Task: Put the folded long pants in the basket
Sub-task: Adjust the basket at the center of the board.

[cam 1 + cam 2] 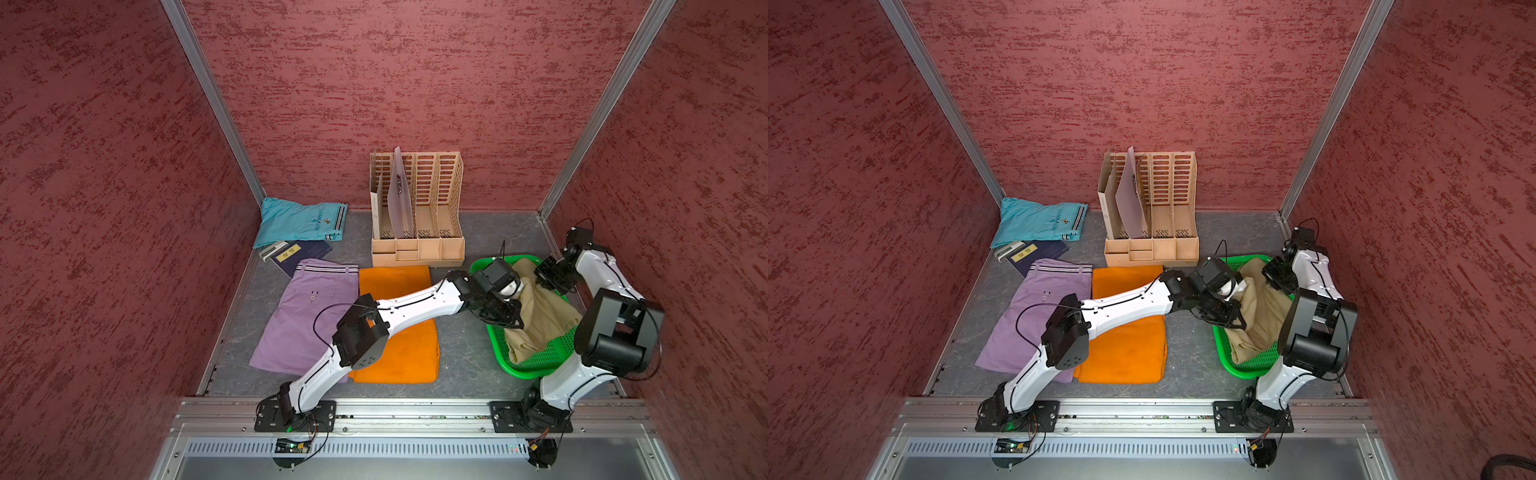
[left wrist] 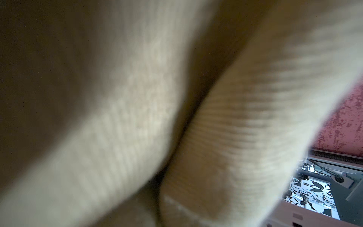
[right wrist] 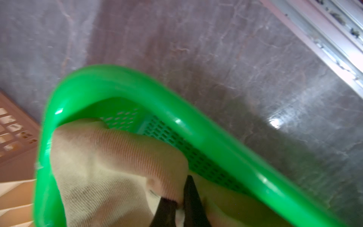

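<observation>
- Khaki pants [image 1: 544,320] are in the green basket [image 1: 505,368], at the right of the table [image 1: 465,349]; bunched rather than flat.
- Their long axis runs far-to-near along the basket's length. The far end is lifted into a peak, and the near end rests on the mesh floor.
- Left gripper [image 1: 509,320]: narrow, at the cloth's left edge, apparently pinching it. Its jaws are hidden, and tan cloth [image 2: 235,137] fills the left wrist view.
- Right gripper [image 3: 179,202]: clamped on a khaki fold inside the far end of the basket [image 3: 206,137].
- Orange pants [image 1: 399,328]: flat on the table at centre, long axis far-to-near.
- Lilac pants [image 1: 303,320]: just left of the orange pair, striped waistband at the far end.
- Turquoise pants [image 1: 299,220]: far left corner, long axis left-to-right, waistband pointing right.
- Beige file organizer [image 1: 417,249] stands by the back wall; a dark booklet [image 1: 309,251] lies between the turquoise and lilac pairs.
</observation>
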### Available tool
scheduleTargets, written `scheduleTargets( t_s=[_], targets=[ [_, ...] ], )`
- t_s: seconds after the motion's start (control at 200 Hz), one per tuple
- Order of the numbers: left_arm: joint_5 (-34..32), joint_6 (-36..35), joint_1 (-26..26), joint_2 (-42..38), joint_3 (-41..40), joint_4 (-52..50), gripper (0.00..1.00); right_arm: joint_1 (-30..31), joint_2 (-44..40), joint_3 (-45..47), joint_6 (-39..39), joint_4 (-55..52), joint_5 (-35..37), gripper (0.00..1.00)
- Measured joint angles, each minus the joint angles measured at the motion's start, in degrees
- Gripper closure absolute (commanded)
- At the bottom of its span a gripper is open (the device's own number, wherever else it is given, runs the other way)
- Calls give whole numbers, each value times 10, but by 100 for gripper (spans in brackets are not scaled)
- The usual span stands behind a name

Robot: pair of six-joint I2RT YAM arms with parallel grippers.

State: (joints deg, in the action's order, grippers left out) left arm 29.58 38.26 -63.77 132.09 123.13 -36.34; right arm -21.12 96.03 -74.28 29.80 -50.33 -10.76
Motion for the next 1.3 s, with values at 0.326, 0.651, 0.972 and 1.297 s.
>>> scheduleTargets(
  t_s=[0.326,0.651,0.972,1.297],
  targets=[
    [40,-71,113,0,26,-66,100,12,-250,77,-2,-28,25,100],
    [88,-122,174,51,148,-102,100,12,-288,155,-3,-35,30,100],
    [97,-142,144,82,155,-120,100,12,-367,194,0,-81,24,100],
    [100,-146,172,82,201,-112,100,28,-459,197,28,-158,19,100]
  ],
)
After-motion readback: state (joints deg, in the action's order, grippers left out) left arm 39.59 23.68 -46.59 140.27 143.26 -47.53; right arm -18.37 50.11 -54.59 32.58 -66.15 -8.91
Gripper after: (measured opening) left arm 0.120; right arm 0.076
